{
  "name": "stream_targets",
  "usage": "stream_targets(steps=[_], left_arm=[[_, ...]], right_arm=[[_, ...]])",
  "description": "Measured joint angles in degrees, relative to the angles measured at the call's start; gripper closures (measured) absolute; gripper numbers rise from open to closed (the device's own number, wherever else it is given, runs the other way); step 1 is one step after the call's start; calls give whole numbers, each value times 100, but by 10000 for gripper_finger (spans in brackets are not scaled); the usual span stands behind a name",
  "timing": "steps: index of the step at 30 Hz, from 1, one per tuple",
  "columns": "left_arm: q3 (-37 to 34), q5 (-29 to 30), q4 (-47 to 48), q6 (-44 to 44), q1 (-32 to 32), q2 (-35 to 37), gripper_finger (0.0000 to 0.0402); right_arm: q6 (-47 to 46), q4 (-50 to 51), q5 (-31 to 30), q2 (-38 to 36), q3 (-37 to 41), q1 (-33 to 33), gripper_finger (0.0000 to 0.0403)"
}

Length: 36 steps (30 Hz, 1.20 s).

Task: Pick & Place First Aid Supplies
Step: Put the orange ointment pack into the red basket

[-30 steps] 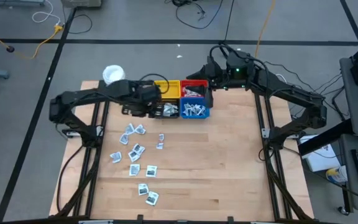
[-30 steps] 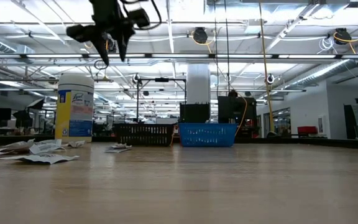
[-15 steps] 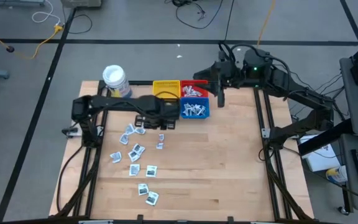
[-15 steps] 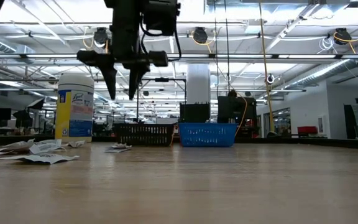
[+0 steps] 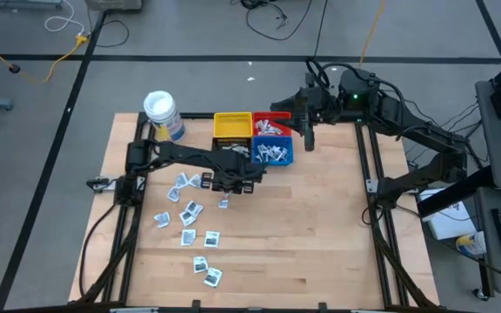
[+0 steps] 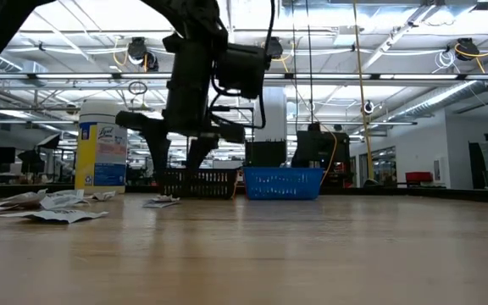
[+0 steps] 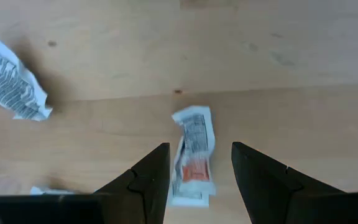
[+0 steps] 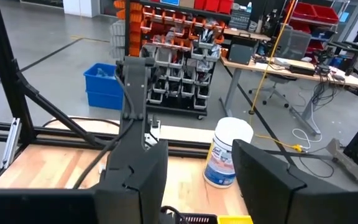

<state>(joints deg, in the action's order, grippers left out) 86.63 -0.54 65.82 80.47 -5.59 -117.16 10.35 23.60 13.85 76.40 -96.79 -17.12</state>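
High view, left gripper (image 5: 225, 193): stretched out over the middle of the tabletop (image 5: 320, 235), low above one packet (image 5: 224, 201) lying apart from the scattered packets (image 5: 190, 228) nearer the front-left.
High view, right gripper (image 5: 308, 139): held up beside the red bin (image 5: 272, 120) and blue bin (image 5: 274, 156), nothing between its fingers that I can see.
High view, bins: packets sit in the red and blue ones; the yellow bin (image 5: 231, 124) and the jar (image 5: 162, 113) stand at the back.
Low view, left gripper (image 6: 174, 159): fingers pointing down, parted, tips a little above the wood, empty.
Left wrist view, left gripper (image 7: 199, 171): fingers apart on either side of the packet (image 7: 192, 154), not pinching it; it lies flat on the tabletop, another crumpled packet (image 7: 12, 87) well off.
Right wrist view, right gripper (image 8: 199, 168): fingers parted, holding nothing; the jar (image 8: 229, 152) shows beyond.
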Motion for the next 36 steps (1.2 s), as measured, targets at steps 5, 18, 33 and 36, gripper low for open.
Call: stream_targets(steps=[5, 18, 33, 36], left_arm=[[-45, 202, -72, -39, -10, -102, 225], [-449, 201, -533, -137, -94, -88, 225], [-457, 131, -1015, -446, -96, -88, 389], [-430, 128, -1019, -507, -111, -69, 395]], right_arm=[[2, 111, 4, 0, 2, 0, 229], [150, 132, 2, 0, 2, 0, 229], [282, 109, -14, 0, 2, 0, 229], [282, 109, -16, 0, 2, 0, 229]])
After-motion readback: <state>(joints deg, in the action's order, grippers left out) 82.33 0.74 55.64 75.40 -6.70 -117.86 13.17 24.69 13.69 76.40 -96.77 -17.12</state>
